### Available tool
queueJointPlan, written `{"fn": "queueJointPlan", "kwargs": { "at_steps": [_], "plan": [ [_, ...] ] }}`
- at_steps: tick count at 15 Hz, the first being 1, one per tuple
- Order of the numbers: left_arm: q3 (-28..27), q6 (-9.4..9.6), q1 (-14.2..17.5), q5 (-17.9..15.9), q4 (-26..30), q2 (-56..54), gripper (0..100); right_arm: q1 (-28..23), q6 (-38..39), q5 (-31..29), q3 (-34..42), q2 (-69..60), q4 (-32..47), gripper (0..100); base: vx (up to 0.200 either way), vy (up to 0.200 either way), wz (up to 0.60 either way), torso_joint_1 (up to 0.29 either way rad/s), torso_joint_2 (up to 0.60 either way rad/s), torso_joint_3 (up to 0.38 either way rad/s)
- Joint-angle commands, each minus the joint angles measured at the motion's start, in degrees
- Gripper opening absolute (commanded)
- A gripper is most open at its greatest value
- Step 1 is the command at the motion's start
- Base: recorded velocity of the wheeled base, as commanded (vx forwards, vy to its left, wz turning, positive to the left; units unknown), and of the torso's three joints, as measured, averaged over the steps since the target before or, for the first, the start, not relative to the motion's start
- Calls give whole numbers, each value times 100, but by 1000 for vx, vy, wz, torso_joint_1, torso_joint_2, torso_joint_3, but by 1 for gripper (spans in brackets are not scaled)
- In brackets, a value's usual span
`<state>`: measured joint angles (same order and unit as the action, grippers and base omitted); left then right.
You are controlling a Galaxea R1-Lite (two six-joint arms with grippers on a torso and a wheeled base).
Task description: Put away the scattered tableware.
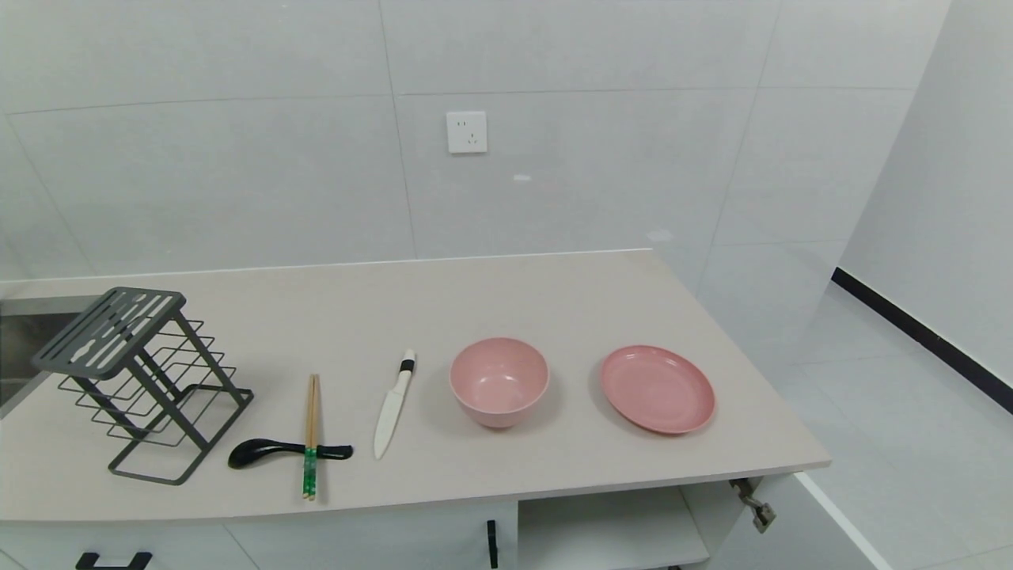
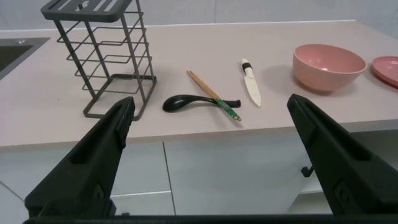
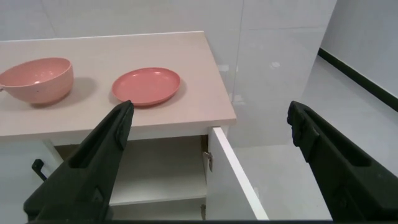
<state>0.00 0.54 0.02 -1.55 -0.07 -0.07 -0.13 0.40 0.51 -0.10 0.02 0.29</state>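
— Head view, left to right: what lies on the worktop [image 1: 475, 301]?

— The wire rack [image 1: 142, 372] stands at my far left. Just beside its foot lies the black spoon [image 1: 269, 453], crosswise, with its scoop toward the rack. The chopsticks [image 1: 311, 435] lie over the spoon's handle and touch it. Their long axis runs from me toward the wall, green ends nearest me. Next comes the white knife [image 1: 393, 405], on nearly the same line, tip toward me and handle toward the wall. Then the pink bowl [image 1: 498, 381], upright, and the pink plate [image 1: 657, 388] at my right, near the worktop's end.

— And your grippers?

— My left gripper [image 2: 210, 104] is spread wide and empty. It hangs short of the worktop's front edge, with the spoon and chopsticks straight ahead between its fingers. My right gripper [image 3: 210, 110] is spread wide and empty too. It sits lower and farther right, off the worktop's end, with the bowl and plate ahead and the open cabinet door [image 3: 233, 174] below.

— So which arm goes for what?

— I judge the left arm nearer the cutlery. The chopsticks point away from me, so my fingers should close across them, side to side. The plate falls to the right arm.
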Motion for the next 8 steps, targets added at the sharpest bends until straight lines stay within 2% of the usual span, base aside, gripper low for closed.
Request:
{"fn": "queueJointPlan", "kwargs": {
  "at_steps": [1,8],
  "plan": [
    [0,-18,-2,-21,-1,7,100,-4,-5,2,-8,-2,6,100,0,0,0,0,0,0],
    [0,52,6,-56,-19,7,100,-4,-23,10,1,-2,-47,100,0,0,0,0,0,0]
  ]
}}
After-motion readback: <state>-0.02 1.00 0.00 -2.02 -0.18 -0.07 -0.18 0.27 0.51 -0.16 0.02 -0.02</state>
